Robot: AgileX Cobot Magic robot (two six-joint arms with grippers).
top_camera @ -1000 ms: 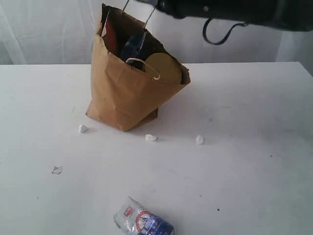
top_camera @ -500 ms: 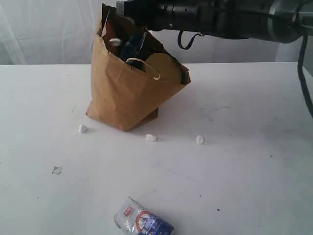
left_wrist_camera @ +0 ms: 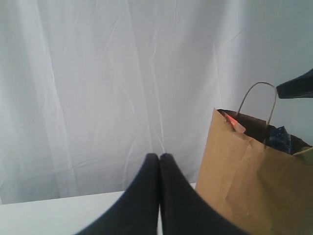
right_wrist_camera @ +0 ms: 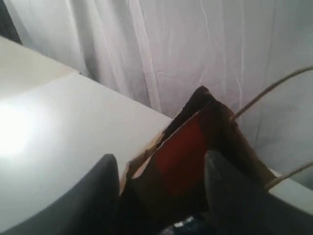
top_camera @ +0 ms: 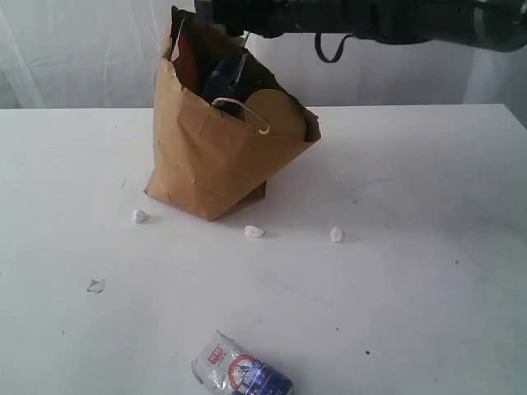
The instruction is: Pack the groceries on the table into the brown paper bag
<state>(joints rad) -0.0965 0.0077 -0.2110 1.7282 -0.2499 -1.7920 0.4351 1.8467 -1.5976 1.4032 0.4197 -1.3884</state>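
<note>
1. Exterior:
   - The bag [top_camera: 216, 160] sits upper centre-left on the table [top_camera: 412, 263]. It is crumpled and leaning, with its mouth open.
   - A gold lid [top_camera: 276, 115] and a blue pack [top_camera: 224, 78] show inside.
   - The right arm [top_camera: 354, 16] runs along the top edge and ends over the bag mouth. Its jaws aren't readable here.
   - The packet [top_camera: 241, 374], white-blue and crinkly, lies flat at bottom centre, well apart from the bag. It's the only grocery I see outside the bag.
   - The white scraps [top_camera: 254, 232] in front of the bag are not groceries.
2. Left wrist:
   - The left gripper [left_wrist_camera: 159, 181] is closed, fingers pressed together with nothing between them.
   - The bag is near it, with one handle [left_wrist_camera: 254, 98] standing up.
3. Right wrist:
   - The right gripper [right_wrist_camera: 161, 196] has its jaws parted, and I see nothing held.
   - It hangs just over the bag mouth, with a red item inside the bag below.
4. Step in hand, my read:
   - This looks like a release over the bag, and the move that follows is to get clear.
   - Lift straight up and keep the fingers off the handle loops and rim. The bag leans, so a snag would likely tip it.
5. Packet next, I'd guess:
   - It's low and slippery-looking, so pinch from above across the narrow side.
   - Drop it into the open part of the mouth.
</note>
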